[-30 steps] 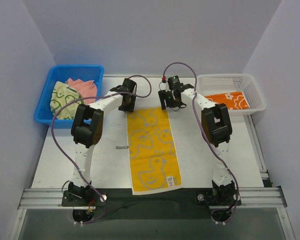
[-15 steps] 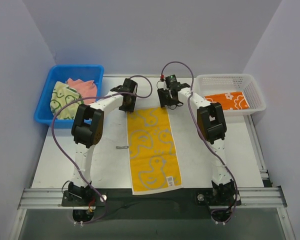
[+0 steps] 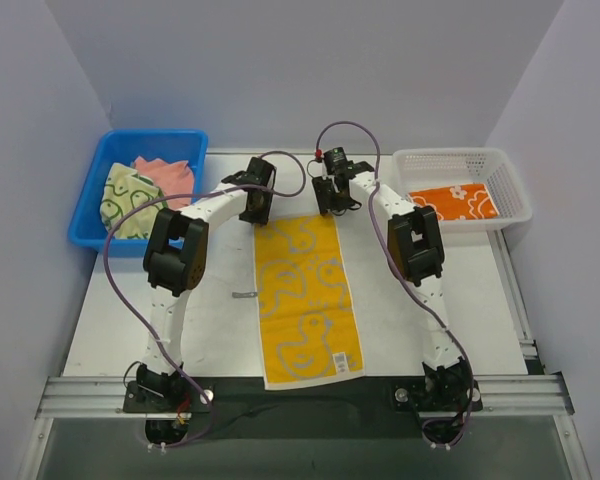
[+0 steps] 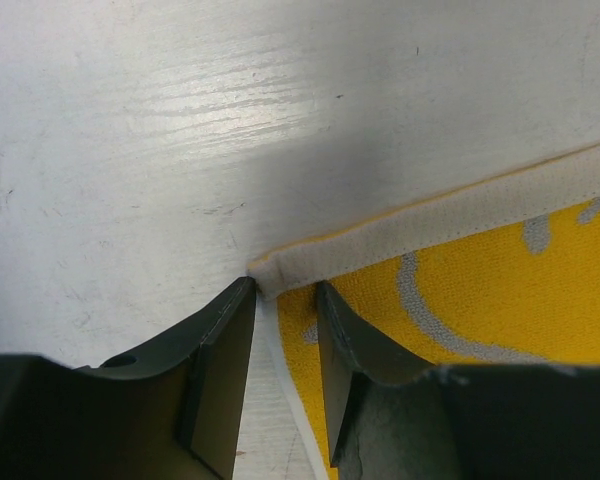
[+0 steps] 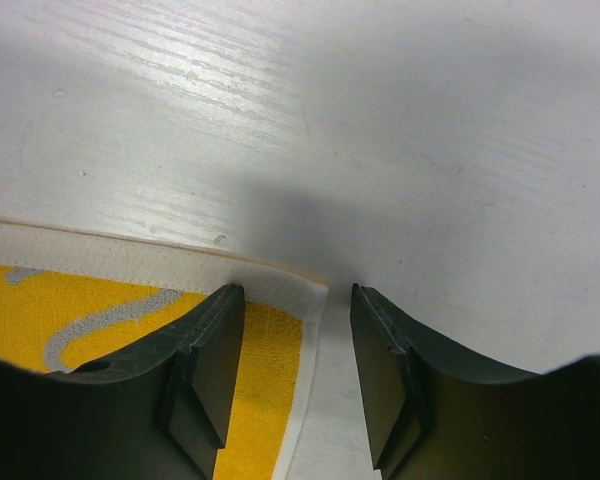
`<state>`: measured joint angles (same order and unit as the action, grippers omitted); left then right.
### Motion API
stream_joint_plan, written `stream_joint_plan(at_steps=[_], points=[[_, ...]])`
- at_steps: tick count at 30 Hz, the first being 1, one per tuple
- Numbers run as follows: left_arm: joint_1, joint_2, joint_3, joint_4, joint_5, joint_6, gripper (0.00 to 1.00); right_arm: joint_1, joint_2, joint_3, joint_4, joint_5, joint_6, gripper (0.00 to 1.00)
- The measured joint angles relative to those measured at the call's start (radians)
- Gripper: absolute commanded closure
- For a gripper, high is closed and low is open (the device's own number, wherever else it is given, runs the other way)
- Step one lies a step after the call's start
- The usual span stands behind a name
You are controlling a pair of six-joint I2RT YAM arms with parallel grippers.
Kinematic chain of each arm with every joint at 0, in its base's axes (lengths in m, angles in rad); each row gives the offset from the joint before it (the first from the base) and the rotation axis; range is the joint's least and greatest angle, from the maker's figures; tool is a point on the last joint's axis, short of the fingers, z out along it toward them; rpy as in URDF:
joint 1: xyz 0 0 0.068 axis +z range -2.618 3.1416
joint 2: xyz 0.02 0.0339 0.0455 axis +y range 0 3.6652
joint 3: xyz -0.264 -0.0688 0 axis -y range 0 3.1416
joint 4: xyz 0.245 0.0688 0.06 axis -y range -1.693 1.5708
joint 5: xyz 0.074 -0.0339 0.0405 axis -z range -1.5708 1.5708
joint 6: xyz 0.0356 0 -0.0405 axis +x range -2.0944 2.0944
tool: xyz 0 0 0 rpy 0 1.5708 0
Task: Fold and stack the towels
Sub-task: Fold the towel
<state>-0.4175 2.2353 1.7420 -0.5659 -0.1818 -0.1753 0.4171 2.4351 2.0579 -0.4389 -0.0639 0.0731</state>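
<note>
Now: yellow towel (image 3: 303, 295) lay flat on the table (image 3: 430, 300). Left gripper (image 4: 280, 330) narrowly apart, right gripper (image 5: 298, 350) wider, each straddling a far corner. Judged: seat deeper, then close both together.

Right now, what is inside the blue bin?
The blue bin holds a crumpled green towel with a pink towel beside it. Anything under them is covered and cannot be seen.

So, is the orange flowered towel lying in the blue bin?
No, the orange flowered towel lies in the white basket at the right of the overhead view.
</note>
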Motion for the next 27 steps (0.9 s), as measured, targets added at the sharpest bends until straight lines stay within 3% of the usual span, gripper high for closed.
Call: stream_joint_plan(at_steps=[2, 5, 7, 11, 12, 15, 27], points=[[0.0, 0.0, 0.0, 0.0, 0.0, 0.0, 0.61, 0.0, 0.002, 0.008, -0.012, -0.001, 0.001, 0.57], [-0.002, 0.0, 0.0, 0.001, 0.001, 0.0, 0.66, 0.001, 0.014, 0.029, -0.034, -0.005, 0.003, 0.73], [-0.003, 0.001, 0.0, 0.002, 0.003, -0.002, 0.69, 0.001, 0.015, 0.03, -0.039, -0.012, 0.005, 0.79], [-0.006, 0.002, 0.0, 0.007, 0.008, -0.003, 0.81, 0.001, 0.015, 0.03, -0.041, -0.027, 0.006, 0.93], [-0.006, 0.003, 0.0, 0.009, 0.009, -0.003, 0.87, 0.001, 0.015, 0.03, -0.042, -0.031, 0.007, 1.0], [-0.004, 0.003, 0.005, 0.012, 0.013, -0.002, 1.0, 0.0, 0.015, 0.031, -0.042, -0.037, 0.005, 1.0], [0.035, 0.036, 0.08, -0.013, 0.082, 0.001, 1.0, -0.016, 0.003, 0.024, -0.037, -0.045, 0.006, 1.0]])
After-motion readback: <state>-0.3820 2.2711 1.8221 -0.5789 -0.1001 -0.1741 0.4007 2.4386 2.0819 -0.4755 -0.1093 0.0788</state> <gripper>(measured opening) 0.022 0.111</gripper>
